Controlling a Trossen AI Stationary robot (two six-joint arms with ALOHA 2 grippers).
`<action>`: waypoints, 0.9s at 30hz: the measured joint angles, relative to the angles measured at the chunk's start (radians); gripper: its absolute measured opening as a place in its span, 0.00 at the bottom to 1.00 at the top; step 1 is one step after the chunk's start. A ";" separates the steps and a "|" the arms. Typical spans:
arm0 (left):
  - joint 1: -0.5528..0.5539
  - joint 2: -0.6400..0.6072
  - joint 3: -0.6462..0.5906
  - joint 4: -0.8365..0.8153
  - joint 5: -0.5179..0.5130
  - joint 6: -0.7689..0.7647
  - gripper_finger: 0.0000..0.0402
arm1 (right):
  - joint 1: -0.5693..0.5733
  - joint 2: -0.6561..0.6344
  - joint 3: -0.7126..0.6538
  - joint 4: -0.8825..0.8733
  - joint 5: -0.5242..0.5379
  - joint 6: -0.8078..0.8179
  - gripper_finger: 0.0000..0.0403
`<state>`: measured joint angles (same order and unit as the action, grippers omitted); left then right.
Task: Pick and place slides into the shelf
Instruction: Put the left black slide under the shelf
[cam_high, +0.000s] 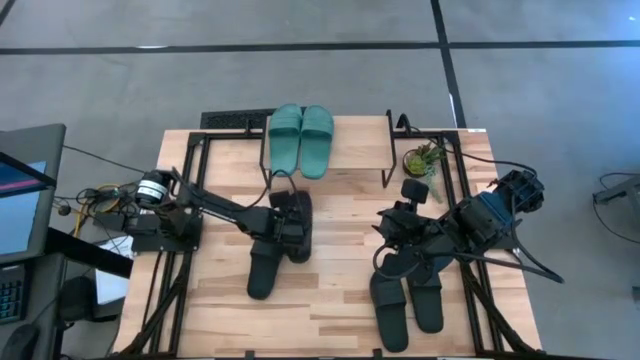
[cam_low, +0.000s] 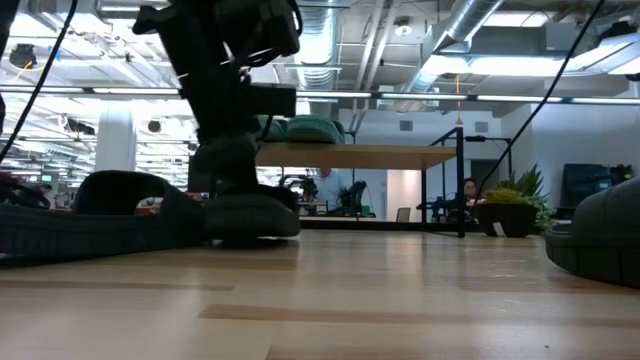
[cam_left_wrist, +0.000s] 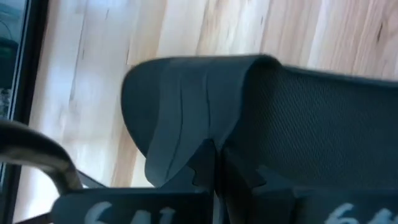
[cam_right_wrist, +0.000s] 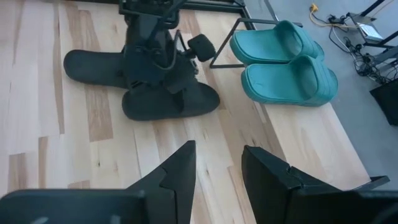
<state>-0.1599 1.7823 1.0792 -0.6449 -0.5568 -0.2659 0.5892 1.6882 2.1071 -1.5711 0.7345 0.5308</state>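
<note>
A teal pair of slides (cam_high: 300, 140) lies on the shelf (cam_low: 350, 155) at the table's far middle. My left gripper (cam_high: 290, 222) is shut and slants down over the strap of a black slide (cam_right_wrist: 186, 102). A second black slide (cam_high: 265, 272) lies just nearer the front edge. My right gripper (cam_right_wrist: 217, 162) hangs open high above the table's right half, with nothing between its fingers. Under that arm lie two more black slides (cam_high: 405, 300). My left gripper's shut fingertips (cam_left_wrist: 208, 163) stand at the edge of the black slide's wide strap (cam_left_wrist: 186, 106), coming from above and slanting down. Whether the tips grip the strap, press on it or stop just short of it, I cannot tell.
A small potted plant (cam_high: 425, 160) stands at the far right by the shelf's black legs (cam_high: 392, 150). A monitor (cam_high: 20, 200) and cables sit off the table's left edge. Bare wood shows in the table's middle (cam_high: 340, 250).
</note>
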 joint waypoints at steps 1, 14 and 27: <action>-0.004 -0.001 -0.009 -0.001 -0.002 -0.004 0.00 | 0.000 0.000 0.000 0.000 0.000 0.000 0.29; -0.006 0.000 -0.034 -0.108 -0.054 0.038 0.00 | 0.000 0.000 0.000 0.000 -0.001 0.019 0.29; 0.002 -0.051 -0.031 -0.232 -0.108 0.113 0.00 | 0.006 0.000 0.000 0.000 -0.001 0.019 0.29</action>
<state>-0.1579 1.7312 1.0485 -0.8768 -0.6644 -0.1524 0.5953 1.6882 2.1071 -1.5711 0.7338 0.5502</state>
